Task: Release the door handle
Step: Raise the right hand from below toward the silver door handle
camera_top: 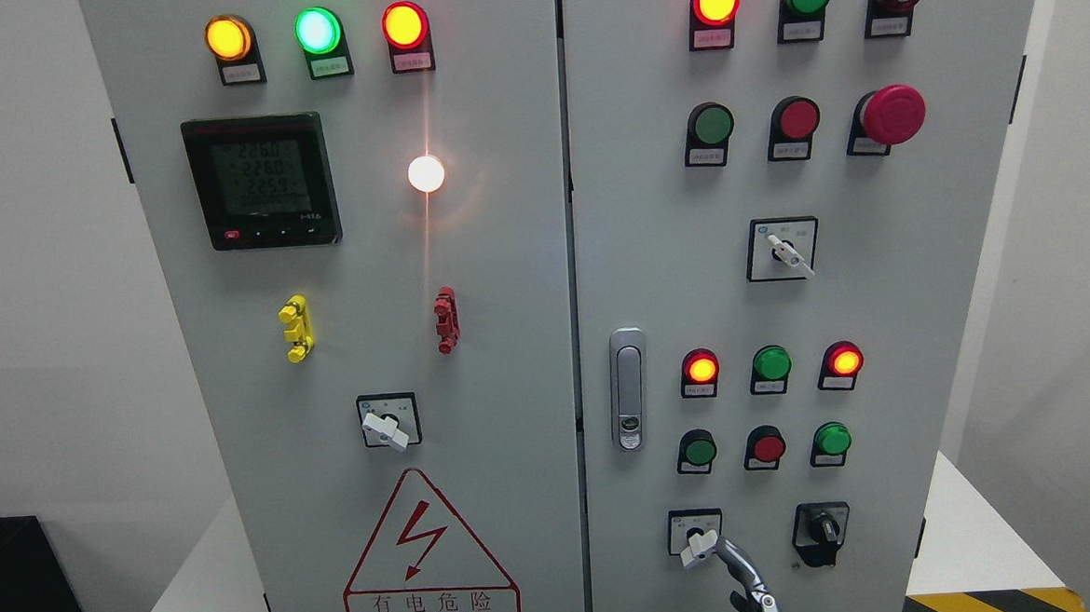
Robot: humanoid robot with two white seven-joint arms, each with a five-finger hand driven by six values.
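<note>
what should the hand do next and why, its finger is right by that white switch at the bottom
Probably draw the hand down and away from the panel. The door handle sits flush with nothing on it, so the release looks done, and one finger sits right at the white selector switch, where a stray nudge could turn it.

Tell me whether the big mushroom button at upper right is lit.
Unlit: the red mushroom button shows flat matte colour with no glow, unlike the bright red lamp above it.
</note>
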